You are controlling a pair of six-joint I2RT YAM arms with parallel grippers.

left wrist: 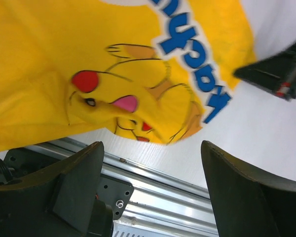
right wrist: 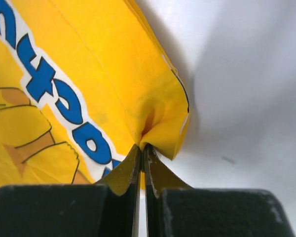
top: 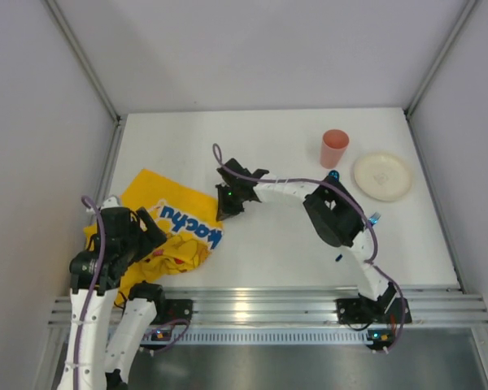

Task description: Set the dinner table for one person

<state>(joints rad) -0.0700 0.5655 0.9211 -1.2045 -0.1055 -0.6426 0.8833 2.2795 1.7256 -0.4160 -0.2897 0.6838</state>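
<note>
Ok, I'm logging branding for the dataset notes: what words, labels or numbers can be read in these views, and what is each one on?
"kachu": blue, white-edged letters on the yellow printed cloth mat; any letters before these are lost in the folds.
Round cream plate: faint mark at its centre, too small to read.
Pink plastic cup: no text visible.
</note>
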